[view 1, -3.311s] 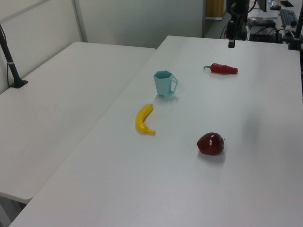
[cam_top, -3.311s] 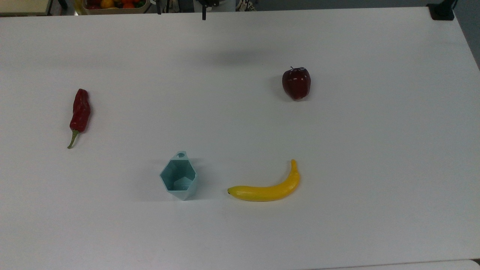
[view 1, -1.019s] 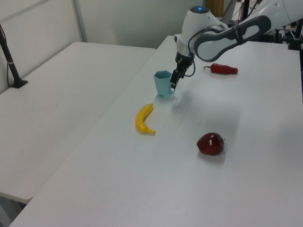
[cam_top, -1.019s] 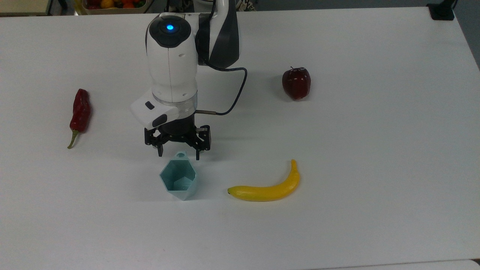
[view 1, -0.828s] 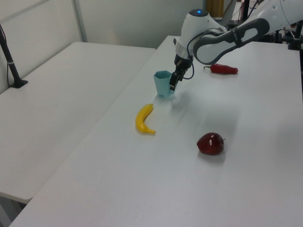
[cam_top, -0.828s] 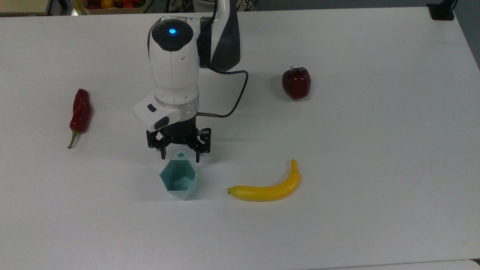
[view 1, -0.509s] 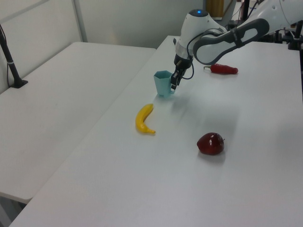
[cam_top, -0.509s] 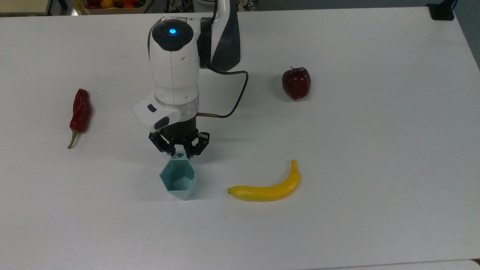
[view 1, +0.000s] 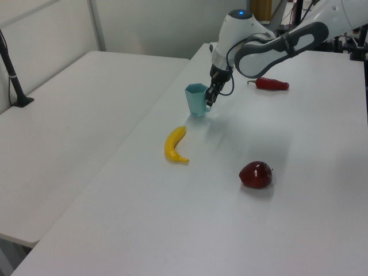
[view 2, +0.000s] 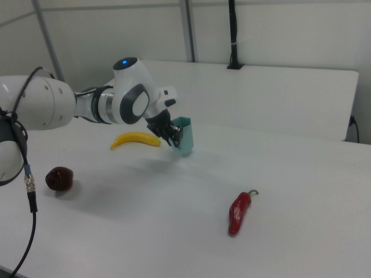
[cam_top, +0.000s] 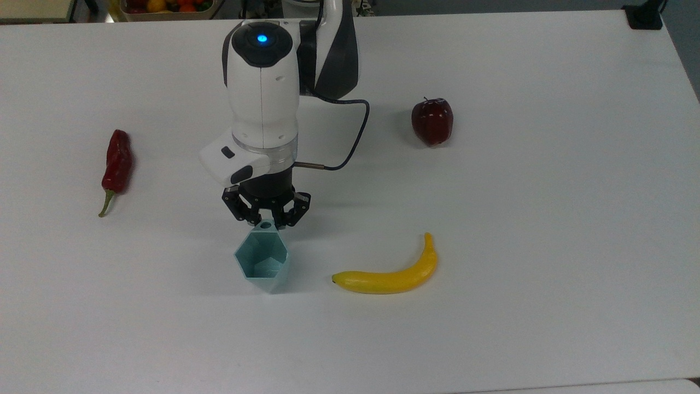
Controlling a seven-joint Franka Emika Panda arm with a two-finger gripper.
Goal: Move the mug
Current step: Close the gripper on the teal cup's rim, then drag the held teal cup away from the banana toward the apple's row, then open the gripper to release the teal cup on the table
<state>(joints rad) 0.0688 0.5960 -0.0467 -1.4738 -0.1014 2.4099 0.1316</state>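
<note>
Mug (cam_top: 262,260) of pale teal plastic, six-sided and faceted, is seen upright with its mouth open upward; a looped handle juts from its side. It is placed near the middle of the white table (cam_top: 547,219), and in the right view (view 2: 184,136) it appears raised slightly off the surface, though contact below cannot be told for certain. Toward the top view's right a banana (cam_top: 391,273) lies near the mug; an apple (cam_top: 432,120) sits farther off, and a chili pepper (cam_top: 116,164) lies well apart toward the top view's left. Wide bare tabletop is left toward the top view's bottom edge. The gripper (cam_top: 266,219) is closed on the mug's handle, one finger on either side of it.
</note>
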